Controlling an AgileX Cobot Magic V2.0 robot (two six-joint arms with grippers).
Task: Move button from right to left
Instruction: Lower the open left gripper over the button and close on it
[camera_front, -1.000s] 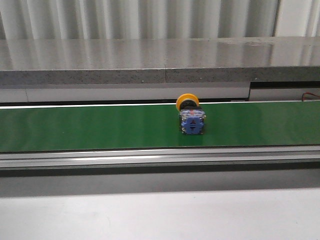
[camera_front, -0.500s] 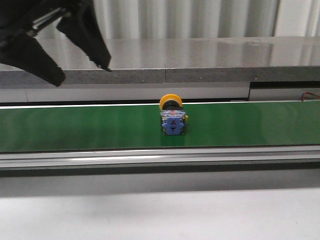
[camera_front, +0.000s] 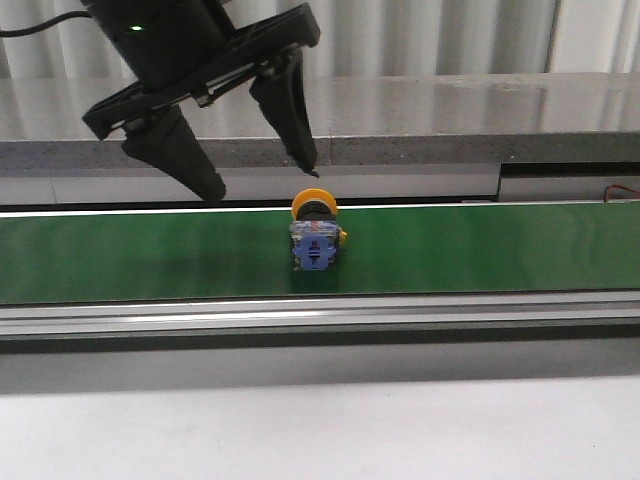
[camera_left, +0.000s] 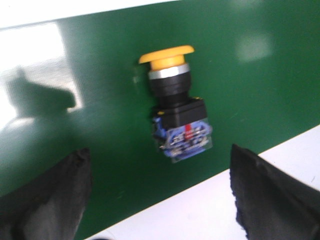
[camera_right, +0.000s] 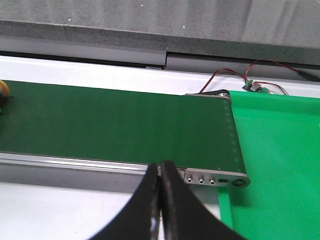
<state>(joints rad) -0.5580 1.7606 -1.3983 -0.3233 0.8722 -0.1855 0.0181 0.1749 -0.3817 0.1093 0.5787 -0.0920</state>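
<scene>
Above the green belt (camera_front: 150, 255), the left end effector (camera_front: 260, 175) hangs with its fingers spread wide, gripping nothing. The button (camera_front: 316, 234) lies just below it and slightly to its right, on its side near the belt's middle, its long axis running across the belt, yellow cap toward the far edge. The right end effector (camera_right: 161, 200), fingers pressed together and empty, sits well apart near the belt's end roller, so the left arm is nearer. No readable writing shows.

front faces belt (camera_front: 150, 255), wrists closer (shared)
</scene>
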